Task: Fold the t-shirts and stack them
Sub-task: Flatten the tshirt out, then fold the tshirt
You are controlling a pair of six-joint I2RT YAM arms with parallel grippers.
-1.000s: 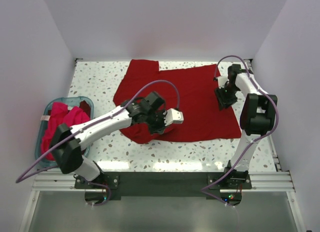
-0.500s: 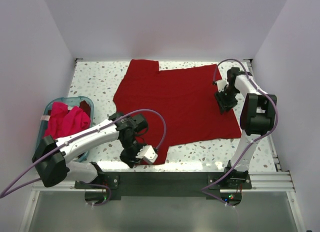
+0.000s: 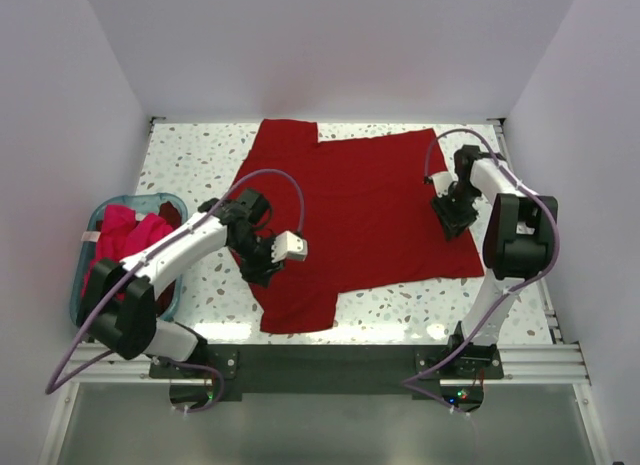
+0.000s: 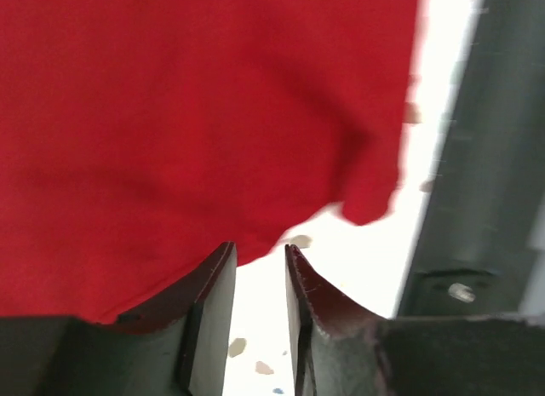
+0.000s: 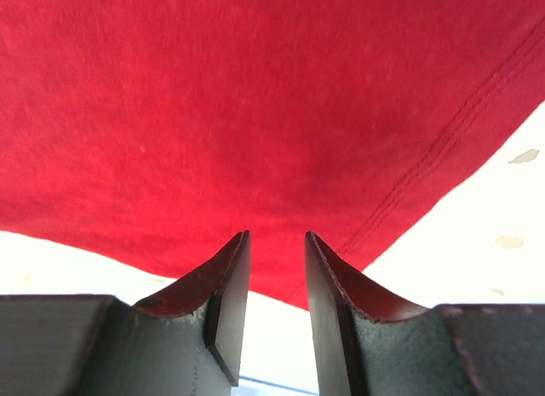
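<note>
Cannot count the pinkish-red t-shirts (image 3: 125, 240), heaped in the teal basket (image 3: 110, 207) on the desk (image 3: 190, 165) to the left, partly behind the left arm (image 3: 175, 250). Just one crimson t-shirt (image 3: 370, 205), spread flat mid-desk, plain, stitched hem showing. Two claws: left claw (image 4: 260, 253) narrowly parted on nothing at the shirt's blurred left edge; right claw (image 5: 277, 238) likewise parted, low over its right hem.
</note>
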